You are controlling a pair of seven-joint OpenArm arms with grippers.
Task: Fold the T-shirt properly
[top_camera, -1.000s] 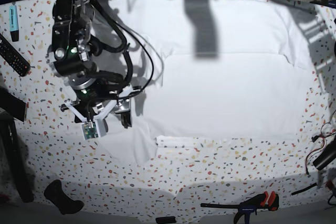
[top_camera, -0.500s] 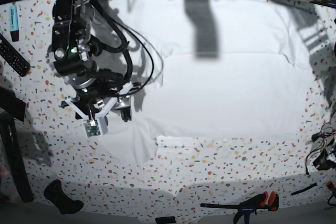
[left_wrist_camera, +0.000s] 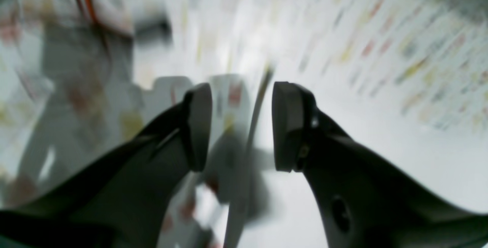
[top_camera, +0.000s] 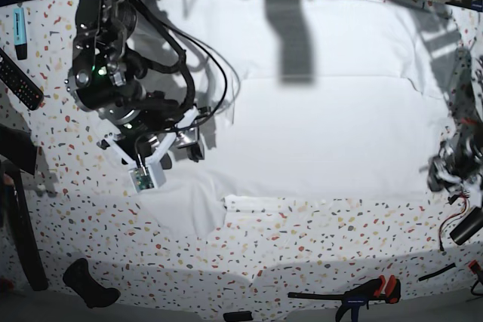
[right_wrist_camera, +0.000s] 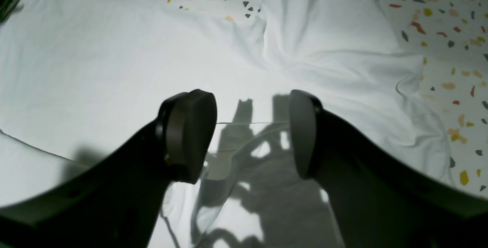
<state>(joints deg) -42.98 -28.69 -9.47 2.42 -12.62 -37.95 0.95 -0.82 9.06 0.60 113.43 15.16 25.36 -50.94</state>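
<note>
Both pairs of jaws stand apart and empty, the T-shirt [right_wrist_camera: 114,57] lying flat beneath the right pair.

You had the T-shirt [top_camera: 324,118] spread wide and mostly flat, plain white with no print, one layer folded over the body with a straight edge. It lay directly under the right gripper [right_wrist_camera: 251,130], wrinkled toward the sleeve [right_wrist_camera: 335,50] just beyond those parted jaws. The left gripper [left_wrist_camera: 240,126] was at its far edge.
</note>
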